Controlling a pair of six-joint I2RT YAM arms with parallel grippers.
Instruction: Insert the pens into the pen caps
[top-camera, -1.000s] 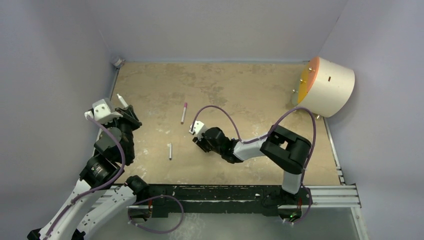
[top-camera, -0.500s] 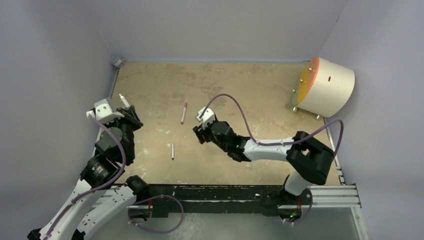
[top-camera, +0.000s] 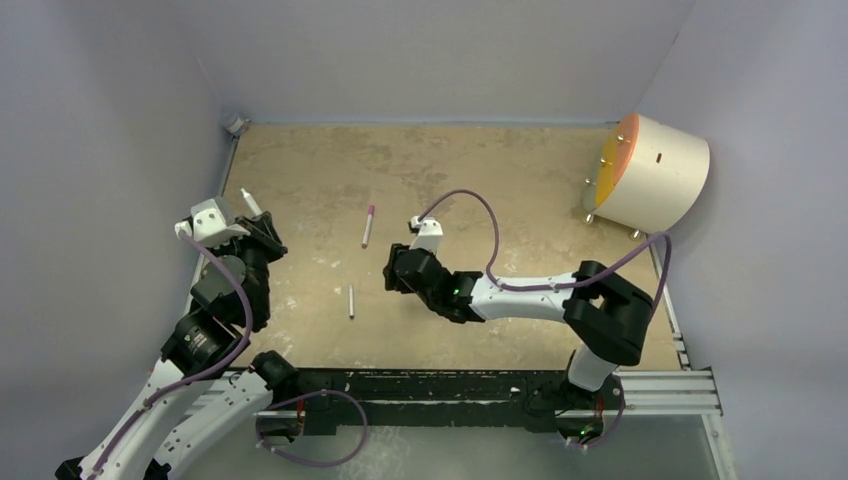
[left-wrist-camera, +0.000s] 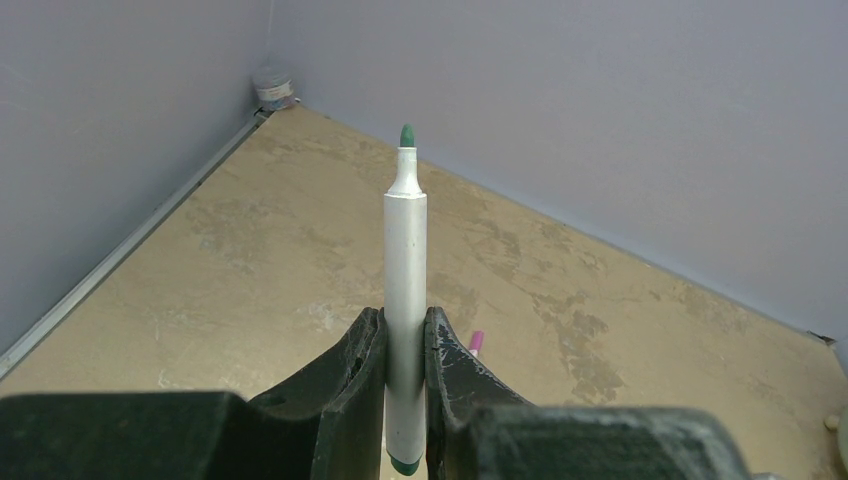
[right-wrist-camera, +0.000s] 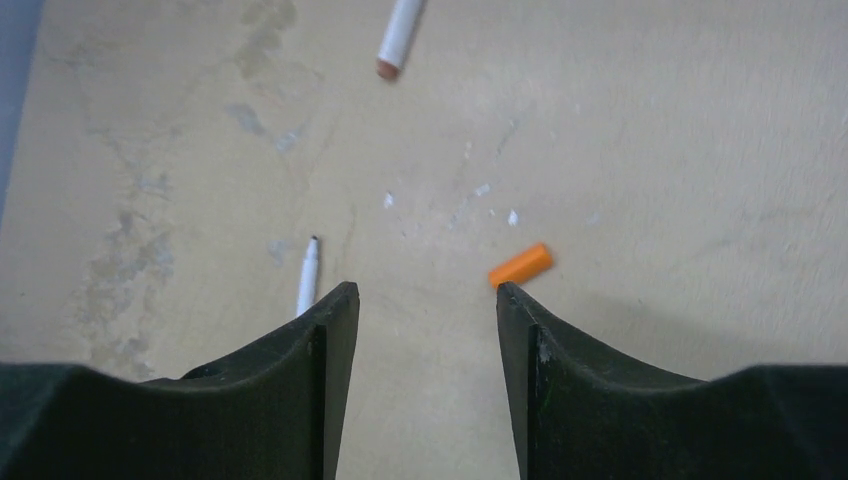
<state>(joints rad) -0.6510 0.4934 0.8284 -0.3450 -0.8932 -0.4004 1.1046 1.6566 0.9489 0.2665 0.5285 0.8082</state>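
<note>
Grips one pen (left-wrist-camera: 405, 240) in the left hand (left-wrist-camera: 405, 335), at the worktop's (left-wrist-camera: 250, 250) left edge, long axis across the fingers (left-wrist-camera: 365, 360), green tip pointing up and far. Hovers with the right hand (right-wrist-camera: 425, 300) released and empty over the orange cap (right-wrist-camera: 520, 265), lying flat near the middle. May knock this cap aside when closing: sits off centre, just beside one finger.

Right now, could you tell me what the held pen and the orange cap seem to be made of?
The pen in the left gripper: likely plastic, matte white barrel with faint scuffs, green felt-looking tip. The orange cap: probably plastic, smooth, evenly coloured.
</note>
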